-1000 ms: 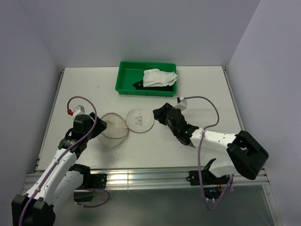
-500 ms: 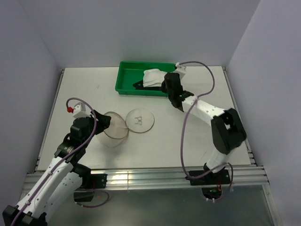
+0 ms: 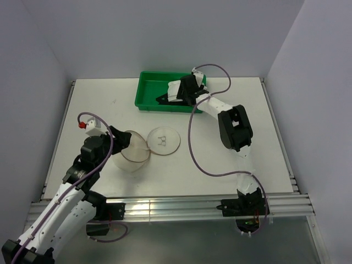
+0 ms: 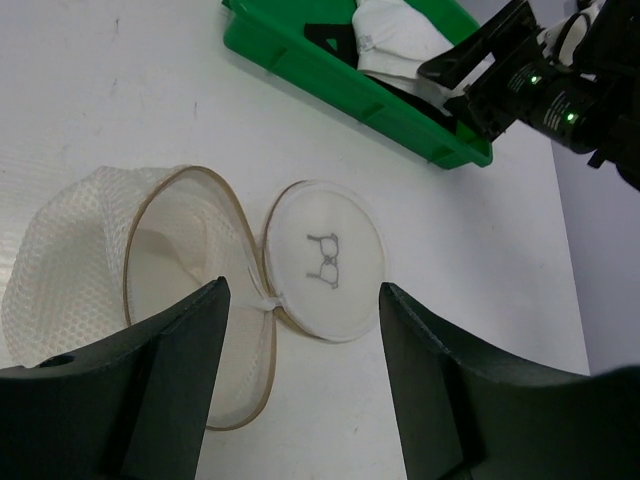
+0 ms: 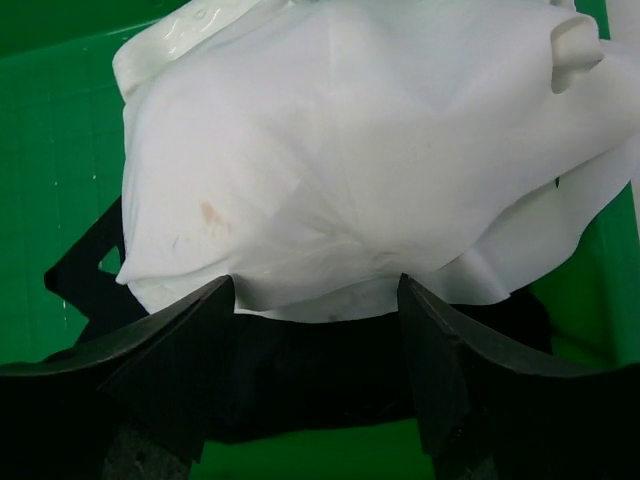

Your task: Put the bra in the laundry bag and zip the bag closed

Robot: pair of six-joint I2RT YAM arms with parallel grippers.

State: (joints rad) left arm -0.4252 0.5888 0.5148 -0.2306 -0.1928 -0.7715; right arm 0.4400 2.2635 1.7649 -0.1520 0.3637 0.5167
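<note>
The laundry bag (image 3: 132, 153) lies on its side on the table with its mouth open, and its round lid (image 3: 163, 141) lies flat beside it, joined at the rim. My left gripper (image 3: 118, 137) hovers open just left of the bag; in the left wrist view its fingers frame the bag (image 4: 150, 260) and lid (image 4: 325, 258). The black bra (image 5: 310, 370) lies in the green tray (image 3: 147, 88), mostly hidden under a white cloth (image 5: 340, 150). My right gripper (image 5: 315, 330) is open low over the tray, its jaws either side of the black fabric.
The white cloth (image 3: 177, 89) fills the tray's right half, with a black tip of the bra (image 3: 162, 99) poking out at its left. The tray's raised walls (image 5: 60, 120) close in around the right gripper. Grey walls border the table on three sides.
My right arm has swung from the middle of the table up to the green tray, and its jaws narrowed and then opened wide. The left gripper has risen a little.
</note>
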